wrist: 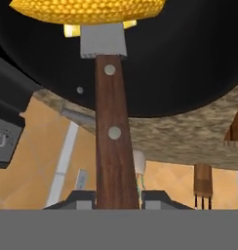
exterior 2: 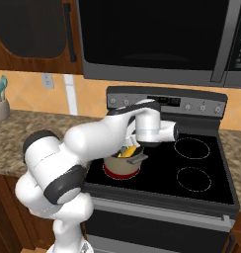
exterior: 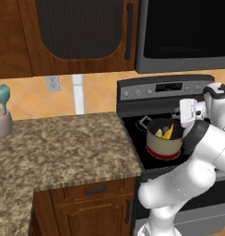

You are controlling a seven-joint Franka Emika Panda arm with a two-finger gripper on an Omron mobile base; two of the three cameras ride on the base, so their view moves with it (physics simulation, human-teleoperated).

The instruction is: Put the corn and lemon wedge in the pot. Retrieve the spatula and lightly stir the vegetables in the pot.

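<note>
Hand view: spatula runs up the middle, brown handle with two rivets, grey blade reaching the corn; lemon wedge peeks out pale yellow beside the blade, under the cob; dark inside of the pot behind them.
Left base view: pot on the stove's front left burner, corn and lemon wedge inside; the hand over its far rim.
Right base view: forearm crosses above the pot; corn shows at the rim; two right burners bare.
Room: countertop left of the stove, a crock with a teal utensil at its far left.
Jaws: gripper nearly closed, clamped on the spatula handle's lower end.
</note>
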